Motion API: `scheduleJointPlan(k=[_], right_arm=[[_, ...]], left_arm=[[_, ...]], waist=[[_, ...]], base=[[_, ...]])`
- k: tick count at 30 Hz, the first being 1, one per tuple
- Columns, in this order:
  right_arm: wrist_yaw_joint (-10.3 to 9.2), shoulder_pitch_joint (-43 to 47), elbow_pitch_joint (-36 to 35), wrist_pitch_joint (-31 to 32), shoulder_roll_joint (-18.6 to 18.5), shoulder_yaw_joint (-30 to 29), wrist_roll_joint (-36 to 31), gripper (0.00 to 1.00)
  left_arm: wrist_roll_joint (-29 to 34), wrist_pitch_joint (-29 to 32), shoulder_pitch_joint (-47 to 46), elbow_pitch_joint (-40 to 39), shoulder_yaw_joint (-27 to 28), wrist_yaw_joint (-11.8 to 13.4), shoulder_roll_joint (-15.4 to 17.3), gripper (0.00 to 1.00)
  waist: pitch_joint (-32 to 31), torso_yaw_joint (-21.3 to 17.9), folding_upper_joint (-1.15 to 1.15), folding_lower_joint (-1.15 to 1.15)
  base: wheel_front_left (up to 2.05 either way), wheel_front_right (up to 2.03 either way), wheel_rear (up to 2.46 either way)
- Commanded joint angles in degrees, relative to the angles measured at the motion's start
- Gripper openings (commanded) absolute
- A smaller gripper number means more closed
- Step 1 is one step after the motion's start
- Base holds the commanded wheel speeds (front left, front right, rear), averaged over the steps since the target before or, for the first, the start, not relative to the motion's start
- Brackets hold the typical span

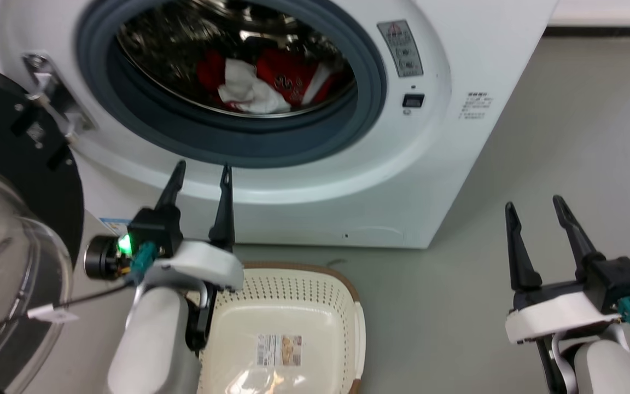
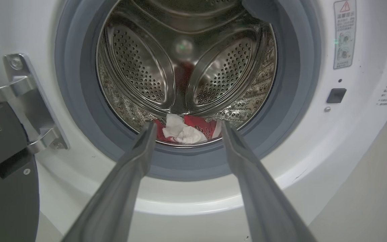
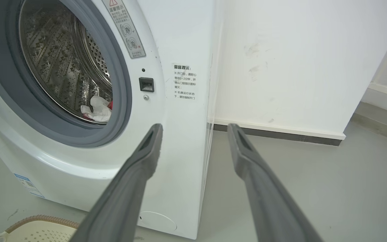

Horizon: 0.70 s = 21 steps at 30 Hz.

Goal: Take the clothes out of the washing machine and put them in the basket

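- Head view looks down on the washing machine [image 1: 457, 164] and basket [image 1: 293, 295].
- Left wrist view faces the drum [image 2: 139, 67] squarely, close.
- Right wrist view sees that drum obliquely from the right.

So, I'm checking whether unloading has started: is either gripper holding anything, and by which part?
Nothing is held. The left gripper and right gripper are both open and empty; the clothes lie in the washing machine drum.
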Motion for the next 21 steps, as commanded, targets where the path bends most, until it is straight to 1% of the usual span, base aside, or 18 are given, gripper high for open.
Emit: scheduleJointPlan(k=[1, 6, 7, 8, 10, 17, 21], right_arm=[[-0.03, -1.8, -0.3, -0.3, -0.1, 0.3, 0.3, 1.00], [-0.03, -4.5, -0.4, -0.5, -0.1, 1.0, 0.8, 1.00], [-0.03, -4.5, -0.4, -0.5, -0.1, 1.0, 0.8, 1.00], [-0.04, -5.4, -0.3, -0.5, -0.1, 1.3, 1.1, 1.00], [-0.04, -5.8, -0.3, -0.5, -0.1, 1.4, 1.3, 1.00], [-0.03, -8.7, -1.0, -0.5, -0.1, 3.3, 2.6, 1.00], [-0.03, -9.7, -0.9, -0.5, 0.0, 4.7, 4.1, 1.00]], left_arm=[[0.4, -0.1, -3.0, 1.2, 0.6, 0.0, 0.3, 1.00], [0.8, -0.1, -9.9, 5.5, 1.8, 0.2, 1.2, 1.00], [0.8, -0.1, -9.9, 5.5, 1.8, 0.2, 1.2, 1.00], [0.9, -0.1, -13.0, 7.6, 2.4, 0.2, 1.7, 1.00], [0.9, -0.1, -14.6, 8.7, 2.5, 0.1, 1.8, 1.00], [0.9, -0.1, -27.0, 19.1, 3.4, 0.3, 4.0, 1.00], [0.7, -0.1, -33.9, 25.7, 4.0, 0.3, 5.9, 1.00]], waist=[[4.2, -1.3, 0.00, -0.01], [9.4, -2.8, 0.00, -0.01], [9.4, -2.8, 0.00, -0.01], [11.4, -3.5, 0.00, -0.01], [12.3, -3.8, 0.00, -0.01], [17.4, -6.2, 0.00, -0.01], [19.4, -8.1, 0.00, -0.01]], base=[[0.00, 0.00, 0.00], [0.00, 0.00, 0.00], [0.00, 0.00, 0.00], [0.00, 0.00, 0.00], [0.00, 0.00, 0.00], [0.00, 0.00, 0.00], [0.00, 0.00, 0.00]])
